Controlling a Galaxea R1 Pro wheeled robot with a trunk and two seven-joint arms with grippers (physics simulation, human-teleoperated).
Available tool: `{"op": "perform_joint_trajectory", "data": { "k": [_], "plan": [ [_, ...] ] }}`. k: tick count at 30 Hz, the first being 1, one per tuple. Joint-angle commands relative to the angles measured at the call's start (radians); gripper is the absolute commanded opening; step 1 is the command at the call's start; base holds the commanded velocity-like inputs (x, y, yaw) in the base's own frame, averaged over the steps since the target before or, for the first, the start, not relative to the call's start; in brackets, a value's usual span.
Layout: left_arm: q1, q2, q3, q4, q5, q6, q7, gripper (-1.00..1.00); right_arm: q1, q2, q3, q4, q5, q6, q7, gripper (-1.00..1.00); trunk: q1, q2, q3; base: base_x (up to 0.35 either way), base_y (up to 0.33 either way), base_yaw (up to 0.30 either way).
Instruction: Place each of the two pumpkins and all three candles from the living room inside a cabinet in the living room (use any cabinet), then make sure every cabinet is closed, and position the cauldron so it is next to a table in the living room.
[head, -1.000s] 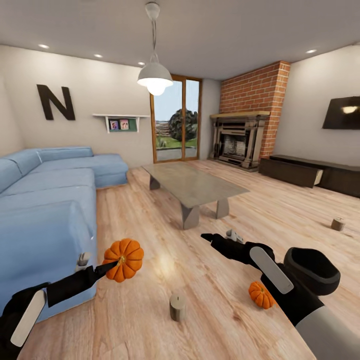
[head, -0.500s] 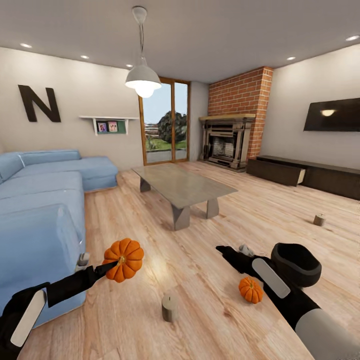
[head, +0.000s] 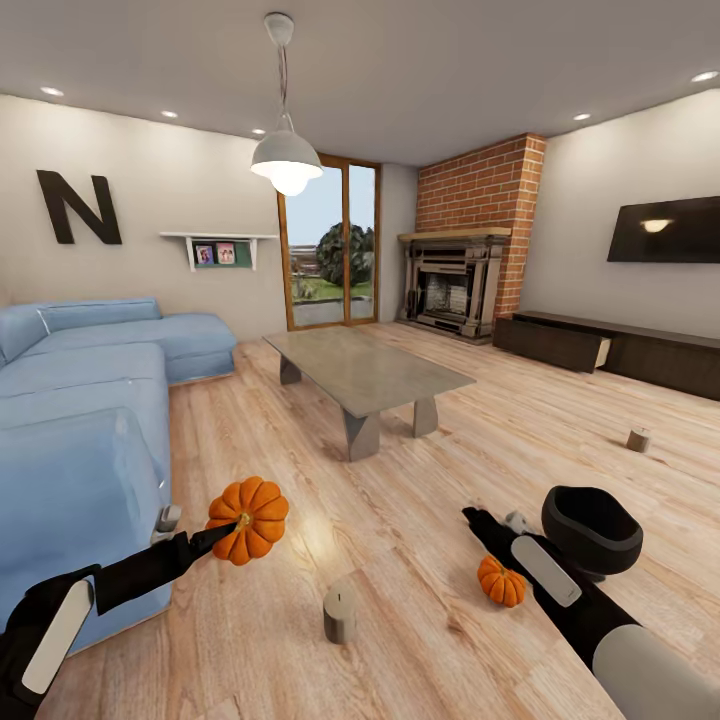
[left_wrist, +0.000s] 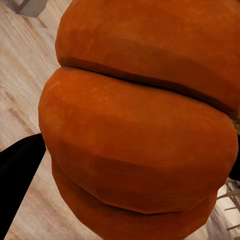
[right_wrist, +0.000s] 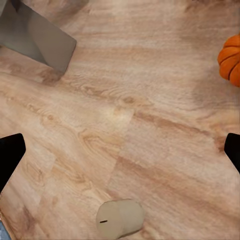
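Observation:
My left gripper is shut on the bigger pumpkin, held off the floor beside the sofa; in the left wrist view that pumpkin sits right against the camera, with one dark finger at its side. The small pumpkin lies on the floor next to the black cauldron. My right gripper hovers open just past them, its fingertips wide apart over bare planks. One candle stands between my arms, another candle far right. The table stands mid-room. The cabinet lines the right wall.
A blue corner sofa runs along the left. A brick fireplace fills the far corner. One cabinet front stands ajar. A table leg and an orange pumpkin show in the right wrist view.
The head view swung right a second ago, then held still. My right arm has dropped and drawn back toward the cauldron. The left arm and its pumpkin have not moved.

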Motion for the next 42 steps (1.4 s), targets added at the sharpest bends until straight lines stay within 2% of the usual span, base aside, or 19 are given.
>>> {"op": "perform_joint_trajectory", "data": {
  "k": [1, 4, 7, 9, 12, 18, 32, 42],
  "plan": [
    [-0.001, 0.0, 0.0, 0.0, 0.003, 0.005, -0.001, -1.0, -0.001, -0.001, 0.004, 0.002, -0.011, -0.004, -0.005, 1.0, 0.0, -0.001, -0.001, -0.006, 0.0, 0.0],
    [-0.001, -0.001, 0.0, -0.001, 0.004, 0.004, -0.002, -1.0, -0.001, -0.002, 0.004, 0.063, -0.062, -0.009, 0.012, 1.0, 0.0, -0.001, -0.001, -0.14, 0.0, 0.0],
    [-0.001, -0.001, 0.001, -0.001, 0.004, 0.003, -0.003, -1.0, -0.001, -0.002, 0.005, 0.176, -0.107, -0.001, 0.097, 1.0, 0.0, -0.001, -0.001, -0.29, 0.0, 0.0],
    [-0.001, -0.001, 0.0, -0.002, 0.004, 0.002, -0.003, -1.0, -0.001, -0.003, 0.006, 0.248, -0.118, 0.028, 0.193, 1.0, 0.0, -0.001, -0.001, -0.329, 0.0, 0.0],
    [-0.001, -0.001, -0.002, -0.002, 0.004, 0.001, -0.002, -1.0, -0.001, -0.003, 0.005, 0.28, -0.121, 0.066, 0.251, 1.0, 0.0, -0.001, -0.001, -0.34, 0.0, 0.0],
    [-0.001, -0.001, -0.005, -0.002, 0.004, 0.002, -0.002, -1.0, -0.001, -0.003, 0.005, 0.284, -0.119, 0.076, 0.279, 1.0, 0.0, -0.001, -0.001, -0.292, 0.0, 0.0],
    [-0.001, -0.002, -0.005, -0.002, 0.004, 0.002, -0.001, -1.0, -0.001, -0.004, 0.006, 0.279, -0.115, 0.077, 0.368, 1.0, 0.0, -0.001, -0.001, -0.019, 0.0, 0.0],
    [-0.001, -0.001, -0.006, -0.002, 0.003, 0.002, -0.001, -1.0, -0.001, -0.003, 0.006, 0.279, -0.116, 0.078, 0.376, 1.0, 0.0, -0.001, 0.002, 0.0, 0.0, -0.083]
  ]
}}
